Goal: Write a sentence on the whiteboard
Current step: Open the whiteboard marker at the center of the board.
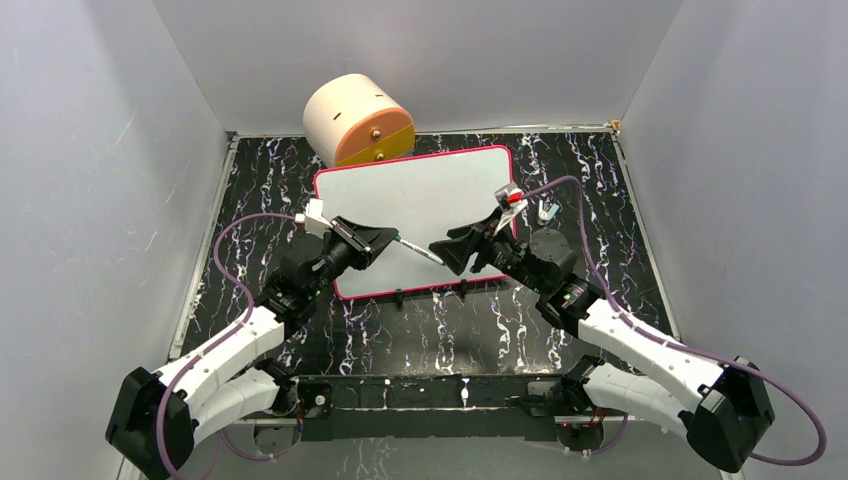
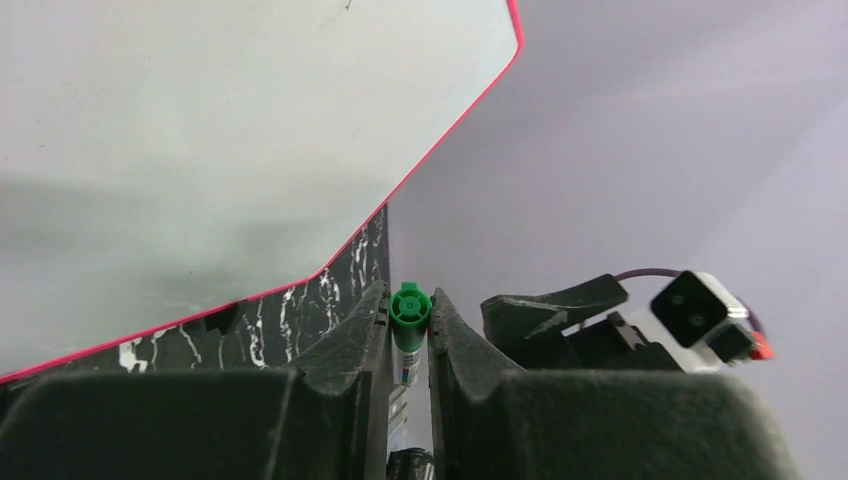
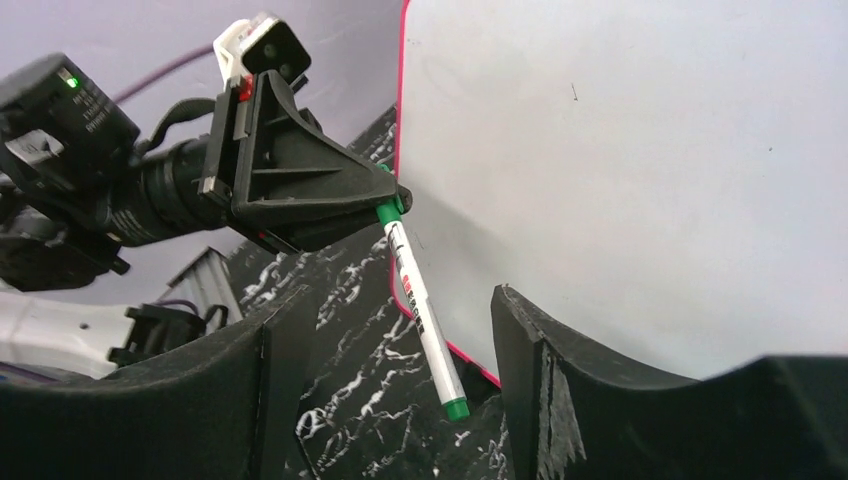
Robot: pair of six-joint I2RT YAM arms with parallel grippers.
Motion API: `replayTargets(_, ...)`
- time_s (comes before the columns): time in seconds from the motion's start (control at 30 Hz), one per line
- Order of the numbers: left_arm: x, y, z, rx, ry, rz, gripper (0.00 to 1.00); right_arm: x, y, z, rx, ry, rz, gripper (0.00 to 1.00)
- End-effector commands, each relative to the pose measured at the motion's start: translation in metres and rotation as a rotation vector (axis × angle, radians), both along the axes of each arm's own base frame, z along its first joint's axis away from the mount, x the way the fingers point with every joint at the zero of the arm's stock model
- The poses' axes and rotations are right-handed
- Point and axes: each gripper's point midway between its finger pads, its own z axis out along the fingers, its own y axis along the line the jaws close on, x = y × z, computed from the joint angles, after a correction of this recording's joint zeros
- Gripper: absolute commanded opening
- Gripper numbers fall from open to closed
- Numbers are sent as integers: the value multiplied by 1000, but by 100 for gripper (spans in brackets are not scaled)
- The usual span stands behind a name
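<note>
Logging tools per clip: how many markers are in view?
1. The marker is clamped in the left hand, over the near part of the whiteboard, its free end between the fingers of the open right hand. Another could be hidden behind the arms.

Three plain, pale grey panels box the place in: a left wall, a back wall and a right wall, meeting in straight seams. The surface is black with white marble-like veins, edged by a thin metal strip. The light is soft and even, with only faint shadows.
</note>
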Motion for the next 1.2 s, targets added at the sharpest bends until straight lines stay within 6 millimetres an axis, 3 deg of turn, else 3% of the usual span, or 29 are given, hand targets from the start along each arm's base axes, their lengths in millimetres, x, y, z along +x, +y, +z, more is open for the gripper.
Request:
replayTargets(0.0, 4, 5, 34, -127, -80, 45, 0, -5, 1, 34, 200, -2, 69, 73)
replayTargets(0.4, 6, 12, 48, -259, -91, 90, 0, -3, 9, 17, 288, 102, 106, 74)
replayTargets(0.77, 7, 8, 50, -291, -77, 73, 0, 1, 19, 24, 346, 105, 143, 60)
replayTargets(1.17, 8, 7, 49, -311, -67, 74, 0, 8, 23, 33, 399, 106, 142, 54)
